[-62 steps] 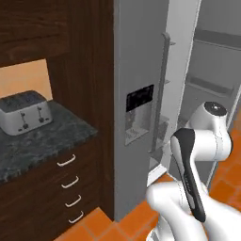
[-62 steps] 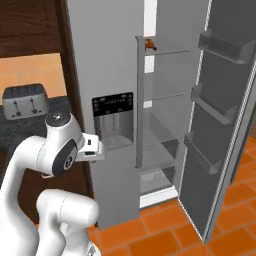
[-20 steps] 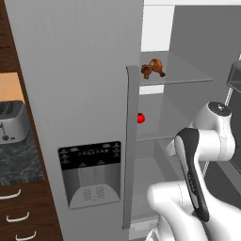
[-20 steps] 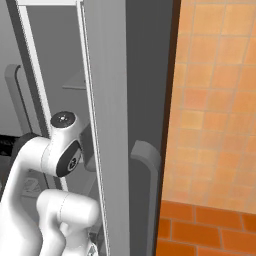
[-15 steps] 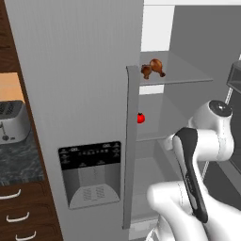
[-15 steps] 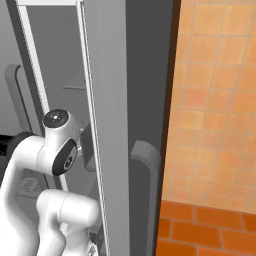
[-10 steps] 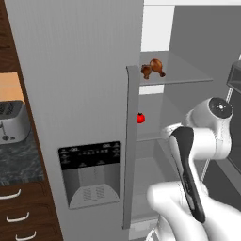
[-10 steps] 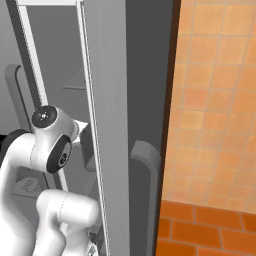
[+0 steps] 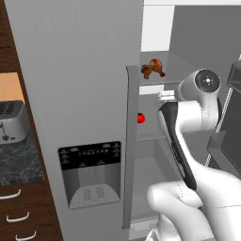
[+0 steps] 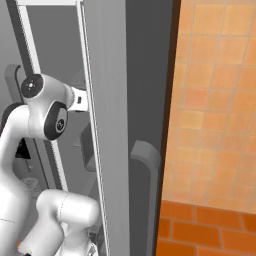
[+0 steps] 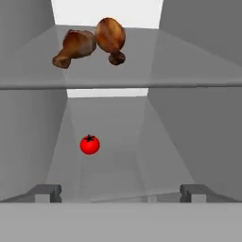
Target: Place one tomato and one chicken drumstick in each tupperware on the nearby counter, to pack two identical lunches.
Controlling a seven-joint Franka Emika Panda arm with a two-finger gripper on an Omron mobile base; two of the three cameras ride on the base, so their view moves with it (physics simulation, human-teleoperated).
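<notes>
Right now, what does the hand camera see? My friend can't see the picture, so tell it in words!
A small red tomato sits on a grey fridge shelf. On the glass shelf above lie two brown chicken drumsticks, side by side.

You see two fridge shelves: the upper shelf [image 11: 142, 71] carries two chicken drumsticks [image 11: 90, 42] touching side by side, and the lower shelf [image 11: 113, 165] carries one tomato [image 11: 90, 144].
</notes>
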